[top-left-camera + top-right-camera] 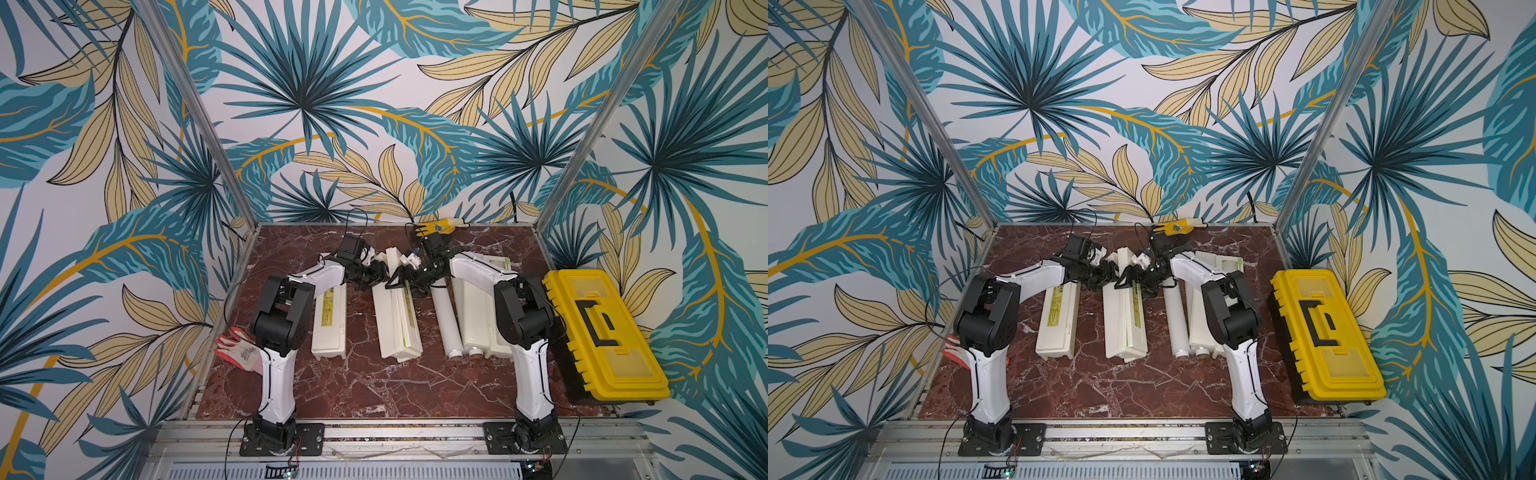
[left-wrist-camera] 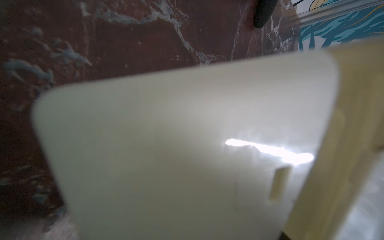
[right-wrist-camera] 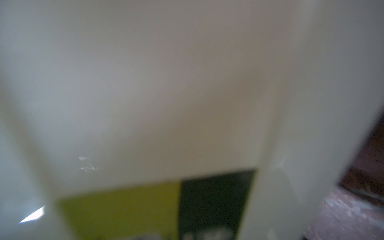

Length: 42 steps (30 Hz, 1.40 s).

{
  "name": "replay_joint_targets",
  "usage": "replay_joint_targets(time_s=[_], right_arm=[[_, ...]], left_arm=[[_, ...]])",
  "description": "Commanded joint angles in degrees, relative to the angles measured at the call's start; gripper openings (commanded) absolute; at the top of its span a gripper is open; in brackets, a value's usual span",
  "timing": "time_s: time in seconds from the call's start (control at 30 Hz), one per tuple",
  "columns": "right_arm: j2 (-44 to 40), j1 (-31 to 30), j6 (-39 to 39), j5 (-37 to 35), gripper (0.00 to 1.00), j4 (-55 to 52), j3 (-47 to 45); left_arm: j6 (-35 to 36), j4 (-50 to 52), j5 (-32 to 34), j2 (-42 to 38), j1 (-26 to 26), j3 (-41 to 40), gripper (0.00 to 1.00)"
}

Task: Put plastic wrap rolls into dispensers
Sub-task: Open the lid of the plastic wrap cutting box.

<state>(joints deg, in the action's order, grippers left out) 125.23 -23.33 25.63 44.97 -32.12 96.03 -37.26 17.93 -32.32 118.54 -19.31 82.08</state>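
Note:
In both top views, three cream dispensers lie side by side on the marble table. The left dispenser [image 1: 328, 324] is closed. The middle dispenser [image 1: 397, 320] has its lid partly raised. The right dispenser [image 1: 484, 316] lies open, and a white end cap [image 1: 476, 353] shows at its near end. One plastic wrap roll [image 1: 446, 324] rests on the table between the middle and right dispensers. My left gripper [image 1: 376, 272] and right gripper [image 1: 405, 277] meet at the middle dispenser's far end. Blurred cream plastic [image 2: 166, 145] fills the left wrist view; the right wrist view shows a yellow-green label [image 3: 124, 207]. The fingers are hidden.
A yellow toolbox [image 1: 602, 332] stands along the table's right edge, beside my right arm. A red and white glove [image 1: 239, 349] lies at the left edge behind my left arm. A yellow glove [image 1: 436, 227] lies at the back wall.

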Motion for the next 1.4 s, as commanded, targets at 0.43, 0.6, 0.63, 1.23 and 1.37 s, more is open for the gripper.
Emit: replay_joint_targets(time_s=[0.43, 0.6, 0.63, 1.23, 1.37], right_arm=[[-7.9, 0.2, 4.5, 0.8, 0.48, -3.3, 1.0], [-7.1, 0.8, 3.6, 0.4, 0.47, -2.4, -2.1], [-6.9, 0.9, 3.3, -0.2, 0.47, -2.1, -2.9], [-11.4, 2.5, -0.7, -1.5, 0.43, -1.1, -6.5], [-12.4, 2.8, -1.9, -1.5, 0.43, -3.7, -6.4]], left_arm=[[9.6, 12.4, 15.2, 2.7, -3.3, 1.0, 0.56], [11.2, 12.4, 10.8, 2.7, -3.1, 2.0, 0.62], [11.3, 12.3, 9.9, 2.7, -2.8, 2.2, 0.6], [10.6, 14.6, 10.1, 5.0, 0.4, 1.4, 0.73], [11.4, 14.5, 9.7, 4.5, 0.9, 0.8, 0.7]])
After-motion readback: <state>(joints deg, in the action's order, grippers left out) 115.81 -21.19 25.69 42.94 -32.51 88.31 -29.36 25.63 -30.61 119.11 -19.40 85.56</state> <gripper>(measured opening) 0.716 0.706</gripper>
